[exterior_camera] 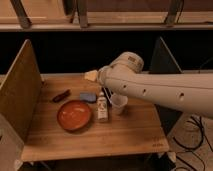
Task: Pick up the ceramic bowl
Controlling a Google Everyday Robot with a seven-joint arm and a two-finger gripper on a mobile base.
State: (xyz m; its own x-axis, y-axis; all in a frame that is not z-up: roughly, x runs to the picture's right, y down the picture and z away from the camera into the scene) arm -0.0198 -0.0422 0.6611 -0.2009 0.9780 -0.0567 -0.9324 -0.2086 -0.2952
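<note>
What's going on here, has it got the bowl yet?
Not yet. The arm reaches in from the right, and its tool hangs open over the middle of the table, just behind the bottle and beside the cup, holding nothing. The bowl sits untouched on the table, left of the bottle. A sponge lies just behind the bowl.

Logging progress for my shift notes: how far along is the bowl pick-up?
Done: nothing yet; the ceramic bowl sits on the table. In hand: the gripper hangs behind the small bottle, jaws open, right of the bowl. Left: reach, grasp, lift.
</note>
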